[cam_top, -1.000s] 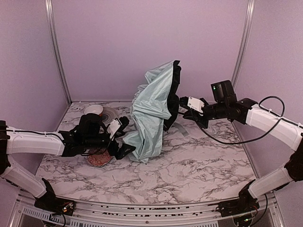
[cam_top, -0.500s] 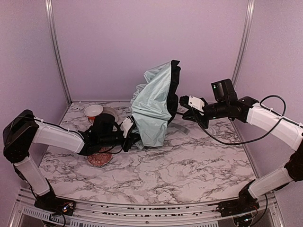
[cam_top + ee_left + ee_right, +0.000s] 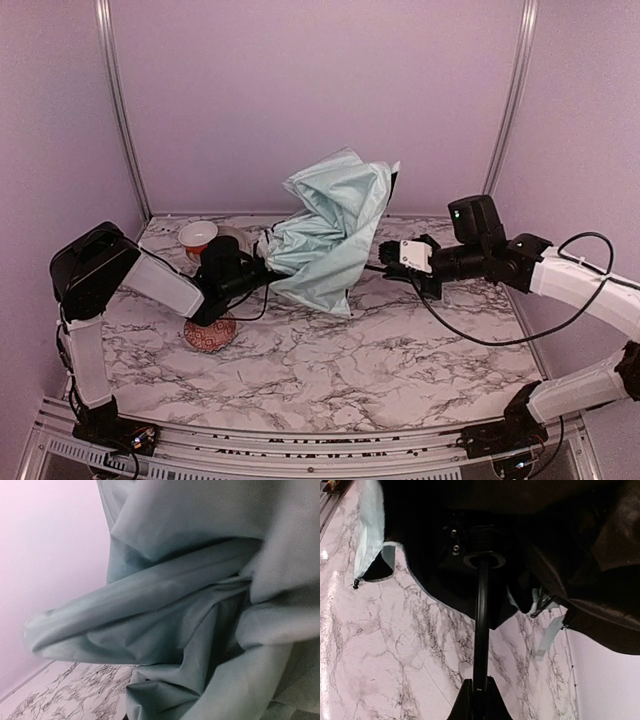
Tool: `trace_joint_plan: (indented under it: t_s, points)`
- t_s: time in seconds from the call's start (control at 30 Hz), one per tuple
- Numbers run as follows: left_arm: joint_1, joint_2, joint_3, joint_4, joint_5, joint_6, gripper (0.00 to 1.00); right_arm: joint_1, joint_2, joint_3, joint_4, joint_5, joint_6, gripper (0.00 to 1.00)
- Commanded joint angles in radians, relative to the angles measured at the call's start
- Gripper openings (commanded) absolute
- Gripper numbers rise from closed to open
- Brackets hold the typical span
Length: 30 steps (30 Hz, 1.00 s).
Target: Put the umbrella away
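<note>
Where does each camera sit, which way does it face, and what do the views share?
Top external: above and behind both arms, looking down on the table; left tool and right tool show.
Left wrist: faces the umbrella's mint fabric closely; no fingers show.
Right wrist: looks along the black shaft into the lining; its tool grips the shaft.
All share the umbrella and marble table.

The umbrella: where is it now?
Top view: the umbrella is centre-back of the table, between the left gripper and the right gripper, which grips its shaft.
</note>
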Motion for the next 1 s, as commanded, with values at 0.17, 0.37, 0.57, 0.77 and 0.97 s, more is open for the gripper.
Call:
trace_joint_plan:
  t_s: [0.17, 0.37, 0.57, 0.77, 0.97]
  points:
    - [0.004, 0.055, -0.045, 0.207, 0.163, 0.088, 0.18, 0.116, -0.071, -0.320, 0.073, -0.068, -0.074, 0.00]
    - [-0.033, 0.013, -0.084, 0.093, 0.212, 0.279, 0.22, 0.180, -0.019, -0.422, 0.137, -0.065, -0.074, 0.00]
    - [-0.065, 0.045, -0.036, -0.051, 0.074, 0.489, 0.26, 0.188, 0.039, -0.454, 0.157, -0.025, -0.098, 0.00]
    - [-0.070, 0.116, 0.022, -0.011, -0.208, 0.548, 0.61, 0.188, 0.109, -0.486, 0.199, -0.032, -0.080, 0.00]
    - [-0.033, 0.187, 0.126, 0.021, -0.537, 0.585, 0.98, 0.189, 0.174, -0.475, 0.170, -0.034, -0.095, 0.00]
